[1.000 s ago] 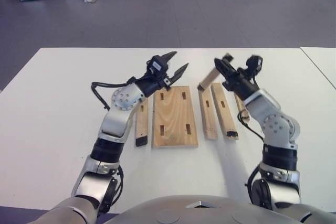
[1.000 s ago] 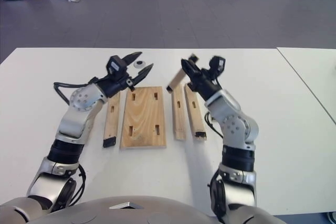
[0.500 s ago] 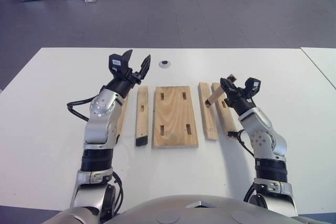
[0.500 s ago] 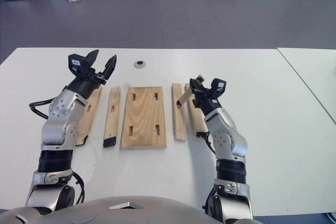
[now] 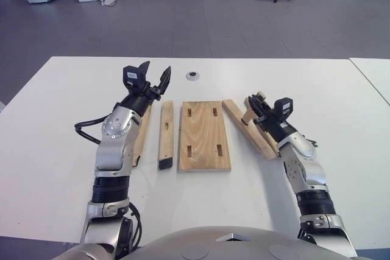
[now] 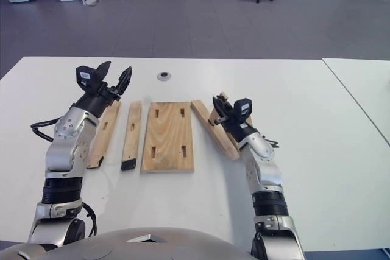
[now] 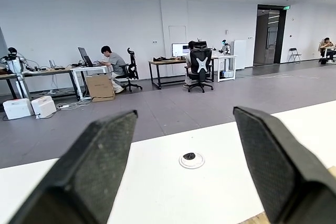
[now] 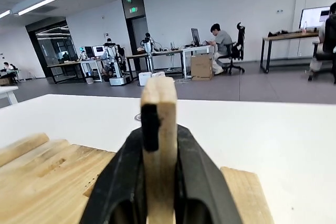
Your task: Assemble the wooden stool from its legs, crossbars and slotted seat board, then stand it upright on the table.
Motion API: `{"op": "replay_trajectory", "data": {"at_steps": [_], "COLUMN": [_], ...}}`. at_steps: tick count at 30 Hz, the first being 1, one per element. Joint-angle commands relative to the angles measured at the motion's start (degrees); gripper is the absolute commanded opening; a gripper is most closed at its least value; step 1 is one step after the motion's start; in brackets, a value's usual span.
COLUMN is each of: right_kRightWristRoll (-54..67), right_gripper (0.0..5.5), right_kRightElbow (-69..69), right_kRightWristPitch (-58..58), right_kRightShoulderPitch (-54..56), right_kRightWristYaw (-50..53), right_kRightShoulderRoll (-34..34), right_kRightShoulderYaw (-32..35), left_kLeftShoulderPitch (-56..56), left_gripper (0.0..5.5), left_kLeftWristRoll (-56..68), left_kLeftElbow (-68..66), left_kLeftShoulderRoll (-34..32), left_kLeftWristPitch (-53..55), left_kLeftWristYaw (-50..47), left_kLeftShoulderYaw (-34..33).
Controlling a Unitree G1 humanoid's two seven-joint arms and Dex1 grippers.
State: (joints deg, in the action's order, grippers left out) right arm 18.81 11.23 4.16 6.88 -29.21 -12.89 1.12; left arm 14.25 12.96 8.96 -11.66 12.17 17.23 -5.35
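Wooden crossbar (image 8: 159, 129) — clamped in the right gripper (image 5: 256, 106) — has dropped from mid-air into the slot of the skewed right-hand leg (image 5: 247, 128) beside the seat board (image 5: 204, 135), while the left gripper (image 5: 156, 70), spread wide and empty, has retreated leftward — a first joint is started.

From six o'clock both head eyes look down across the table (image 5: 55, 126), while wrist cameras skim low toward twelve, the left sharing the round disc (image 7: 191, 160).
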Motion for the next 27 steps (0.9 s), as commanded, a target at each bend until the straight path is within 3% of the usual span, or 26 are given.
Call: {"op": "replay_trajectory", "data": {"at_steps": [1,7,8,12,19,27], "right_kRightWristRoll": [-7.84,-1.78,-0.93,-0.63,-2.02,-7.11], "right_gripper": [0.41,0.41,0.80,1.53,2.98,3.00], "right_kRightElbow": [11.06,3.06,1.64,-3.87,-14.91,-19.25], "right_kRightWristPitch": [-0.29,-2.23,-3.65,-9.24,-30.05,-40.85], "right_kRightShoulderPitch": [-5.72,-2.44,-1.68,-0.35,-2.88,-4.47], "right_kRightWristYaw": [0.69,-0.25,-0.51,-1.13,0.71,5.12], "right_kRightShoulderRoll": [-3.29,-2.83,-3.13,-5.00,-10.26,-11.09], "right_kRightShoulderYaw": [-2.53,-0.52,-0.30,0.09,-2.23,-6.15], "left_kLeftShoulderPitch": [-0.43,0.01,-0.03,0.17,-0.30,-1.17], "left_gripper": [3.37,3.37,3.37,3.37,3.37,3.37], "left_kLeftWristRoll": [-0.11,-0.33,-0.43,-0.58,-1.30,-3.08], "left_kLeftElbow": [0.44,-0.15,-0.08,-0.37,-1.01,-0.99], "left_kLeftShoulderRoll": [-0.65,-0.65,-0.53,-0.39,-0.99,-1.10], "left_kLeftWristPitch": [1.52,1.51,1.52,1.25,0.66,0.44], "left_kLeftWristYaw": [-0.18,-0.33,-0.42,-0.60,-0.88,-0.80], "left_kLeftShoulderYaw": [0.25,0.19,0.31,0.38,0.07,1.09]}}
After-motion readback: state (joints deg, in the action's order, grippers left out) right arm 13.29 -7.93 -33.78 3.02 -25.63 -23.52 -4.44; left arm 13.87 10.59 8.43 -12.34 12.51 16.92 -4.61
